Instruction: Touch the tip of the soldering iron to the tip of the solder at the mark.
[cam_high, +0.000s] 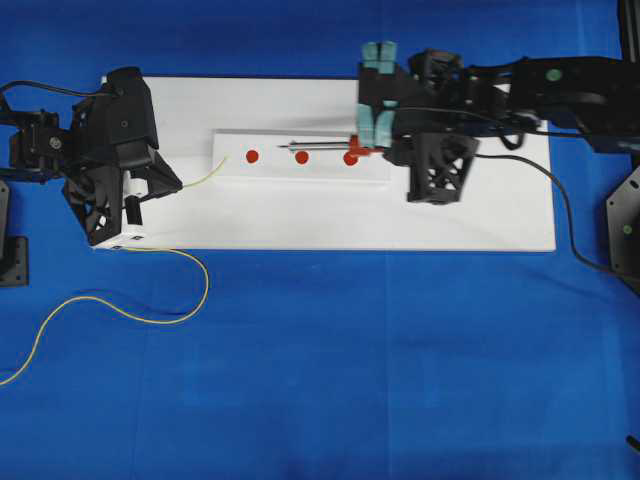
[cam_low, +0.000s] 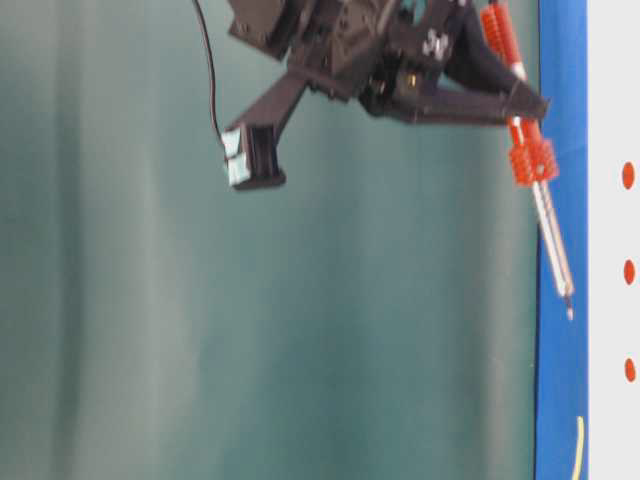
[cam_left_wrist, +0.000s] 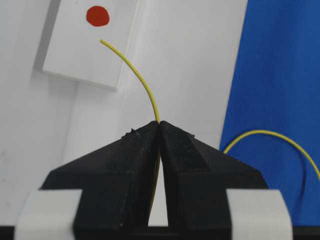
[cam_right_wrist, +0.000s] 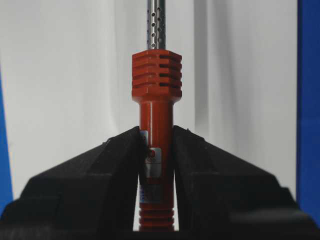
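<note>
My left gripper (cam_left_wrist: 159, 123) is shut on the thin yellow solder (cam_left_wrist: 140, 75). The wire curves up out of the jaws, and its tip ends just short of the leftmost red mark (cam_left_wrist: 97, 15). Overhead, that solder tip (cam_high: 226, 158) lies left of this mark (cam_high: 252, 155). My right gripper (cam_right_wrist: 156, 131) is shut on the red-orange body of the soldering iron (cam_right_wrist: 156, 75), below its ribbed collar. The iron's silver shaft (cam_high: 320, 148) points left. Its tip hangs near the middle mark (cam_high: 301, 157), apart from the solder. From table level the iron (cam_low: 540, 200) tilts down above the strip.
Three red marks sit on a raised white strip (cam_high: 300, 175) on a white board (cam_high: 470, 220). The loose solder (cam_high: 150, 315) loops over the blue cloth at the front left. The iron's black cord (cam_high: 562, 200) trails to the right.
</note>
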